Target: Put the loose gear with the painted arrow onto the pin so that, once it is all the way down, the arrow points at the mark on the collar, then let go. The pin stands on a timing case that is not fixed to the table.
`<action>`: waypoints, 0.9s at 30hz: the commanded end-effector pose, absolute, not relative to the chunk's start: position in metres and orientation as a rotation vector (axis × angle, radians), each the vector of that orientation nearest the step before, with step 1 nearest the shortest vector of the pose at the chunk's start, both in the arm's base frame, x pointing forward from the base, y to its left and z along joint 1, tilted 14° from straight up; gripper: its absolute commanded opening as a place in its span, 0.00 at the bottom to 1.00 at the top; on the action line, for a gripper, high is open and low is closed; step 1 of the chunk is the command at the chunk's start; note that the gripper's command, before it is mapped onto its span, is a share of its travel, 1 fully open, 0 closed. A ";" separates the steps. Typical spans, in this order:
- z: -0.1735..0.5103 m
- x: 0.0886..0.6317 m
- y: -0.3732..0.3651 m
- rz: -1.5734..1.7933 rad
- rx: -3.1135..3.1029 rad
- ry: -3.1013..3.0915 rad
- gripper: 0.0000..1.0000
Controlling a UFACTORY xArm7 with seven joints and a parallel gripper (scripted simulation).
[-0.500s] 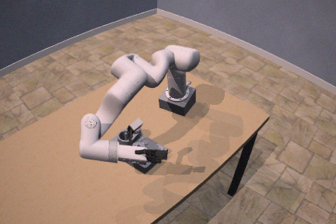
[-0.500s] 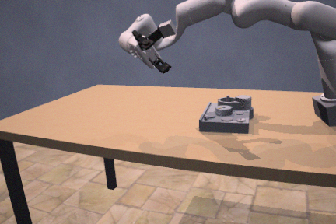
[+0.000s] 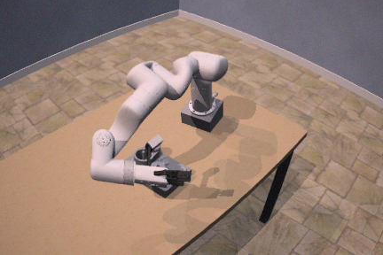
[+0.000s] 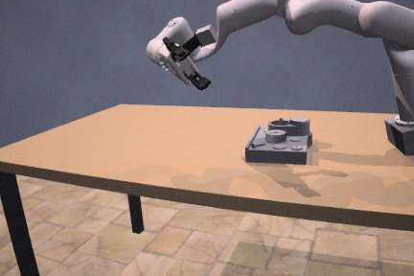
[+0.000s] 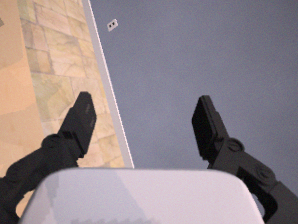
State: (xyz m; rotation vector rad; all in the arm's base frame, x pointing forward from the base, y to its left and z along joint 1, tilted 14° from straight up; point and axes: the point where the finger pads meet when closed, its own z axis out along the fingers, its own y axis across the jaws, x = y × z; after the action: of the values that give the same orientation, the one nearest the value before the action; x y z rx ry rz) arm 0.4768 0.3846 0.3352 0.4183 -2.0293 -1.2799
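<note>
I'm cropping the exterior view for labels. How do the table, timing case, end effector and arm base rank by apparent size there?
1. Table
2. Timing case
3. End effector and arm base: unsure. The end effector is nearer the camera and the base is cut off by the frame edge.

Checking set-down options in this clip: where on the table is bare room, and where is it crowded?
Bare: the wide table stretch left of the timing case. Crowded: between the case and the arm's base. The open tool hangs high, empty.
</note>
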 end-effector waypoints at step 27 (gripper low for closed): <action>0.286 0.511 0.351 -0.937 -0.226 -2.343 1.00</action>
State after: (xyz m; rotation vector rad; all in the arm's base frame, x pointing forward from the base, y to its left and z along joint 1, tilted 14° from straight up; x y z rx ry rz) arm 0.5083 0.3555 0.2892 -0.1516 -2.3050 -0.9592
